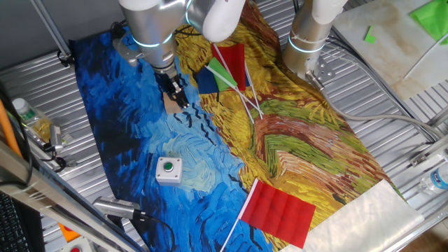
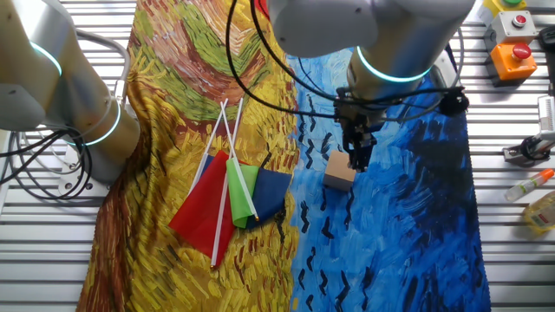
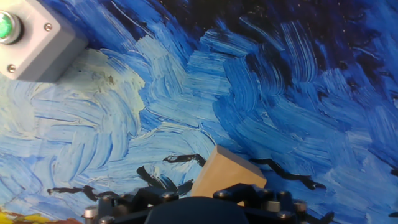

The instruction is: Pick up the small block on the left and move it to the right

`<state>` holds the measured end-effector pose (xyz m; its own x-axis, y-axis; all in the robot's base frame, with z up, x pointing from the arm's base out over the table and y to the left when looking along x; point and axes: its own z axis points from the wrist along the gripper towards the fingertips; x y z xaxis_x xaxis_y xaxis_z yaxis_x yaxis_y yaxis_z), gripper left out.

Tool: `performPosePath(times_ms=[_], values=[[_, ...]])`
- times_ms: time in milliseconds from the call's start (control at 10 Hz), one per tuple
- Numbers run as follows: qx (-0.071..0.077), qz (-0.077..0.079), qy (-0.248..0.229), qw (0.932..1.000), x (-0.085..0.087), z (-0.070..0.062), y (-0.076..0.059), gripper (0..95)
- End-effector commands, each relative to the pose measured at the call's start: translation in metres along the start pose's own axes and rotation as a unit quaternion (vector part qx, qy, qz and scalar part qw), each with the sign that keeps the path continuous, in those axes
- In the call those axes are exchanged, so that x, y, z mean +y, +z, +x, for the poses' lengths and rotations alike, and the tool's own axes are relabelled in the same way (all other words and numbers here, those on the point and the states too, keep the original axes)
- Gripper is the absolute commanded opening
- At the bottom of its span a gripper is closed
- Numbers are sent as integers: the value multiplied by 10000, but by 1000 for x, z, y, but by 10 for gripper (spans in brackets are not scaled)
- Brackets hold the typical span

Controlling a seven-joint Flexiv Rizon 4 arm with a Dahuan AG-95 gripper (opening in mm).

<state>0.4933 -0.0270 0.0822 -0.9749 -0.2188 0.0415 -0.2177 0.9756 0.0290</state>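
The small block (image 2: 339,170) is a tan wooden cube lying on the blue part of the painted cloth. It also shows in both fixed views (image 1: 170,106) and at the bottom of the hand view (image 3: 225,173). My gripper (image 2: 357,159) hangs just above the block, its dark fingertips (image 1: 177,93) a few centimetres over the block's top. The fingers are wide open. The hand view shows only the gripper's dark body below the block, and the jaws do not hold it.
A white box with a green button (image 1: 169,169) stands nearer on the blue cloth. Small flags (image 1: 227,66) lie in the middle and a red flag (image 1: 278,212) at the near edge. A second arm's base (image 1: 308,42) stands on the yellow side.
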Motion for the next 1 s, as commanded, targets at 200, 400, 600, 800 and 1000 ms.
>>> performPosePath(times_ms=[200, 400, 600, 800, 1000], values=[[-78, 30, -5, 10000, -2, 1, 6, 760], [-101, 31, -12, 9999, -2, 1, 7, 760], [-115, 40, 9, 9999, -1, 3, 7, 760], [-138, 47, 17, 9999, -2, 3, 8, 760], [-144, 75, 26, 9999, -3, 3, 12, 760]])
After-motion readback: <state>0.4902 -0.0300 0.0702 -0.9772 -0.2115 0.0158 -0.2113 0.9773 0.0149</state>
